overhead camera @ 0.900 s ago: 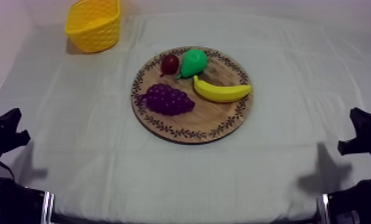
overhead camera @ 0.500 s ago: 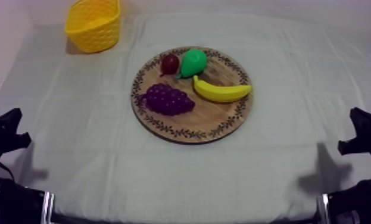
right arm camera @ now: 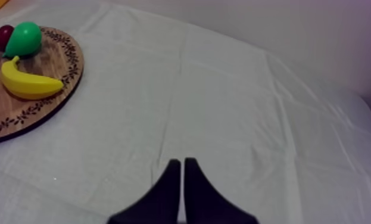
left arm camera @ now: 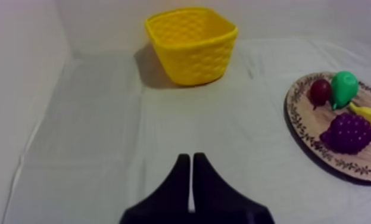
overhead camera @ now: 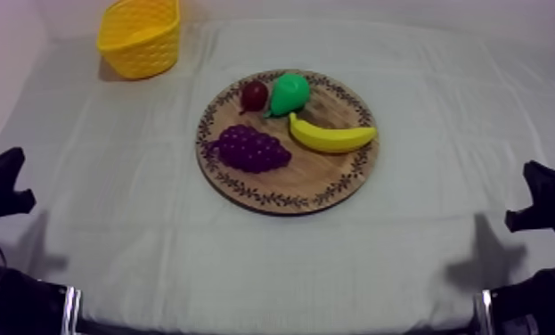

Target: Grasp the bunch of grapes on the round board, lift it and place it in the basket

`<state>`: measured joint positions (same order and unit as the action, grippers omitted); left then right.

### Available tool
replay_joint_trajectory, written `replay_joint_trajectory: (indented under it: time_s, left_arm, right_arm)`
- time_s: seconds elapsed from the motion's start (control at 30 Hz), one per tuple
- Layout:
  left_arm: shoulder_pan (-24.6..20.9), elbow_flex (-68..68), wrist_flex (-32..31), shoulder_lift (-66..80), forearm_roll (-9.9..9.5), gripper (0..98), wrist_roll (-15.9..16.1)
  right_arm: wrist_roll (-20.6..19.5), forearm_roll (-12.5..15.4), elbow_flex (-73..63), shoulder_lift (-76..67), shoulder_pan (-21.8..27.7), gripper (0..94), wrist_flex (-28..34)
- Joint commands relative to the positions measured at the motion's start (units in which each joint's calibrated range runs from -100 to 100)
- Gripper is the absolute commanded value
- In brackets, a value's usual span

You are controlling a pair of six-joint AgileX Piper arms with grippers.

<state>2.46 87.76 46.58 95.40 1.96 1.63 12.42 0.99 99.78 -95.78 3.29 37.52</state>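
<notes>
On the wooden board (overhead camera: 285,185) the bunch of grapes (overhead camera: 250,148) lies untouched — left gripper (left arm camera: 191,156) and right gripper (right arm camera: 181,161) pinched narrow, holding nothing.

Light is soft and rather dim, falling from above onto the grey-white cloth (overhead camera: 156,223), which takes a violet tint toward its edges. The yellow woven-look basket (overhead camera: 141,36) throws a soft-edged shadow toward the cloth's left edge. The round wooden board with a patterned rim (overhead camera: 285,192) has a thin dark shadow along its near edge. The green toy pear (overhead camera: 289,92) carries a faint sheen.
</notes>
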Motion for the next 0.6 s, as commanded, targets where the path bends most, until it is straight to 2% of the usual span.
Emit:
replay_joint_trajectory:
  time_s: [0.0,0.2,0.57]
  left_arm:
    - [0.37,-4.62,0.24,-3.49,-0.22,0.0,-0.05]
    - [2.41,-14.38,0.83,-13.58,-0.16,0.0,-0.01]
    - [9.04,-30.98,1.21,-32.49,-0.08,0.0,-0.05]
  right_arm:
    - [0.01,0.01,-0.01,0.02,0.00,0.3,0.06]
    - [0.01,0.01,-0.01,0.02,0.00,0.3,0.06]
    - [-0.03,0.01,-0.01,0.02,0.00,0.3,0.06]
